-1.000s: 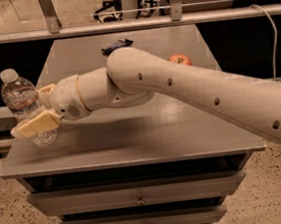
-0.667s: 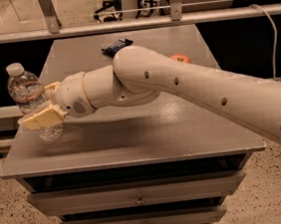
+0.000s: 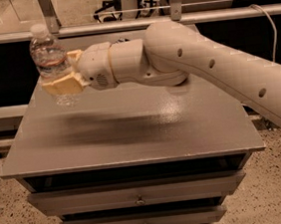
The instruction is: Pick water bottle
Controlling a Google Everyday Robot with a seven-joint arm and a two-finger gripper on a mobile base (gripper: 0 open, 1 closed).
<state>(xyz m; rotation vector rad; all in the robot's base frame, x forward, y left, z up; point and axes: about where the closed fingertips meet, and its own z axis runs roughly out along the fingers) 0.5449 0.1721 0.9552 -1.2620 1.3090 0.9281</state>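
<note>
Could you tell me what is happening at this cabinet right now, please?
The robot's arm reaches across the grey drawer cabinet, and its pincer is shut on the water bottle, gripping it around the middle. The bottle is upright, white cap on top, over the cabinet's far left corner as the camera sees it, and looks lifted just clear of the surface.

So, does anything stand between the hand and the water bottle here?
Nothing visible does. The hand is closed on the water bottle, one finger on each side, holding it above the far left corner of the cabinet top.
</note>
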